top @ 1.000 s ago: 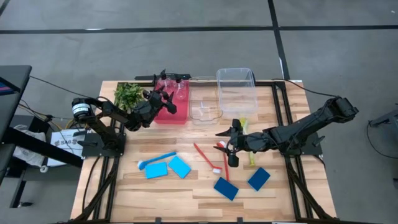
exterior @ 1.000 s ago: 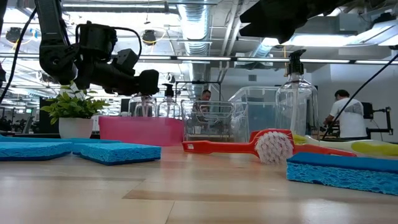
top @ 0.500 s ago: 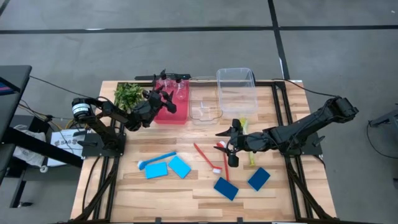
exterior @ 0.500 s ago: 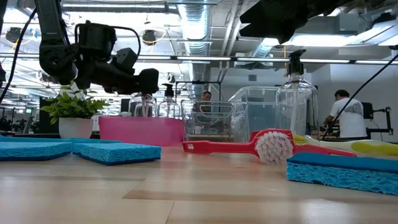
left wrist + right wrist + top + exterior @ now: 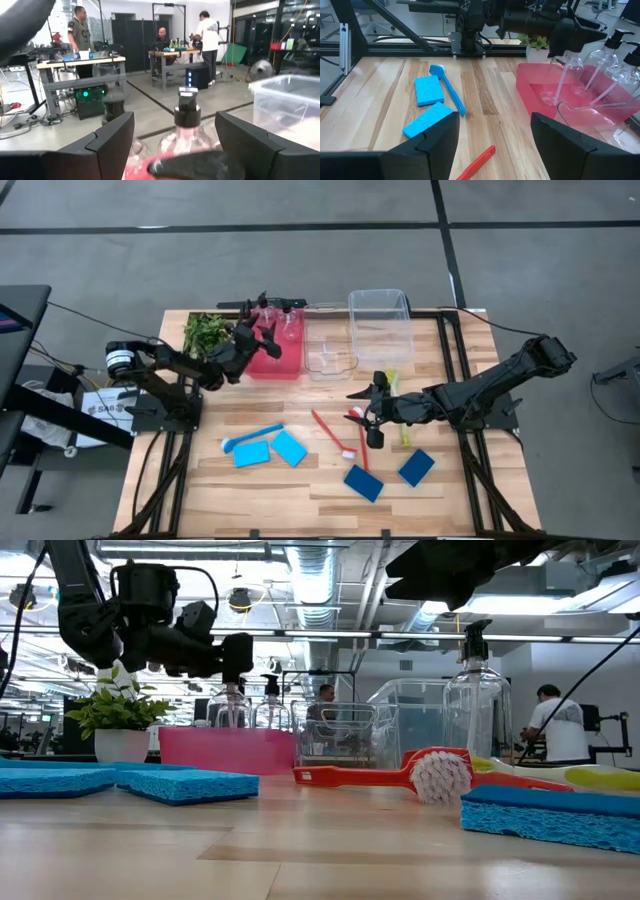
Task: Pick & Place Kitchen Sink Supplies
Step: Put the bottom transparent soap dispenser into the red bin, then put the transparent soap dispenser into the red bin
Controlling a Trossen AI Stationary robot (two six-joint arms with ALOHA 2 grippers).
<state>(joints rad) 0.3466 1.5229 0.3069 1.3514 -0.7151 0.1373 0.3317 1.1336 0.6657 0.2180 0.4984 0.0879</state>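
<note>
On the wooden table (image 5: 200, 490), seen from above, several items are partly hidden. The pump bottles in the pink bin (image 5: 283, 362) are hard to count from overhead, since the left gripper (image 5: 252, 338) hangs over that bin's left part. In the right wrist view two clear pump bottles (image 5: 605, 60) w/ black tops are seen inside it, the second cut off at the frame edge; the low view shows two pump tops behind the bin's wall. A further pump bottle (image 5: 477, 690) stands by the right gripper (image 5: 372, 408), largely covered by it from above. The yellow-green brush (image 5: 403, 432) is mostly hidden under the right arm.

Counted: two light-blue sponges (image 5: 252, 454), two dark-blue sponges (image 5: 364, 483), one blue brush (image 5: 250, 437), two red brushes (image 5: 331, 432), the second partly under the right gripper. One clear bin (image 5: 380, 320) and a smaller clear container (image 5: 330, 350) sit at the table's far side, beside a green plant (image 5: 205, 332).

The left gripper's fingers (image 5: 112, 142) are seen spread wide, nothing held. The right gripper's fingers (image 5: 437, 135) are also spread wide, approx. mid-table, nothing between them. People at benches are seen in the room behind, too far off for detail.
</note>
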